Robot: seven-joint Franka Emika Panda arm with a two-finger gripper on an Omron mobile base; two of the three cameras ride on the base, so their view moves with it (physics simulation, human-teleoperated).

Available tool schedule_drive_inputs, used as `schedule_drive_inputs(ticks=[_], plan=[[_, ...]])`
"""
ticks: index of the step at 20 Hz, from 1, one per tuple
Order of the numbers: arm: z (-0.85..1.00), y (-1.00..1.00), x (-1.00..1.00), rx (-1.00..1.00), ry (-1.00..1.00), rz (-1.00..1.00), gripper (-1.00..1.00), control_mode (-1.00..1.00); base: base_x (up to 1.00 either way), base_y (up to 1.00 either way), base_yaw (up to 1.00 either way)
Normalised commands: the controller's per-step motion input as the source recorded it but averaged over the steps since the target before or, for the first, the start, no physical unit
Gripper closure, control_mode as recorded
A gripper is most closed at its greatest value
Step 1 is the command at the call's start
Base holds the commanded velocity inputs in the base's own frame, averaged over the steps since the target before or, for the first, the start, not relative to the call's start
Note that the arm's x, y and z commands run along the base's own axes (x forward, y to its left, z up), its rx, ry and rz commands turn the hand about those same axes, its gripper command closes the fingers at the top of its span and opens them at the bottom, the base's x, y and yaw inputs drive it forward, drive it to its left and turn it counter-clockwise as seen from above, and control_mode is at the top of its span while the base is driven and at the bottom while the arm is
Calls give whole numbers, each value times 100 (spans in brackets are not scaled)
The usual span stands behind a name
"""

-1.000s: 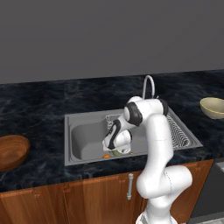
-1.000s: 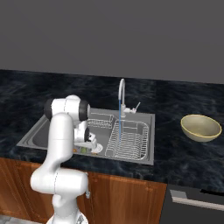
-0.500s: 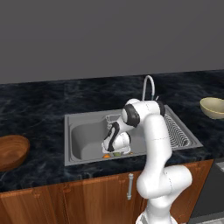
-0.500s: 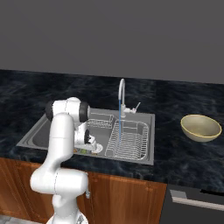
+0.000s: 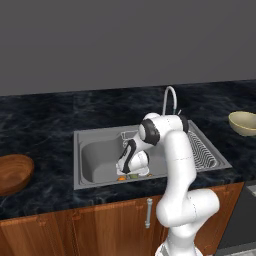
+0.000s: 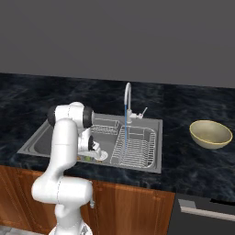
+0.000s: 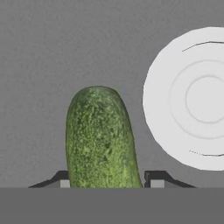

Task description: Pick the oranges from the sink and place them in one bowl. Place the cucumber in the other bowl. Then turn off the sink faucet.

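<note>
Black marbled worktop (image 5: 45, 122) unchanged; we see the hand (image 7: 105, 181), spread earlier, now pinching the stubby dark green cucumber (image 7: 100, 138) low in the grey steel sink (image 5: 97, 160), beside its round drain (image 7: 192, 98).

Cucumber (image 7: 101, 138) base behind hand (image 7: 106, 180)

grey wall (image 5: 125, 40), black marble counter (image 5: 40, 120), wooden cabinets (image 5: 75, 232).
</note>
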Motion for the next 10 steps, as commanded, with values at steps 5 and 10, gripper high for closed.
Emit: schedule_drive_inputs(ticks=[5,10], plan=[[32,-2,0,3,0,0,100,-100,0,0,0],[79,-12,0,4,1,0,100,-100,0,0,0]])
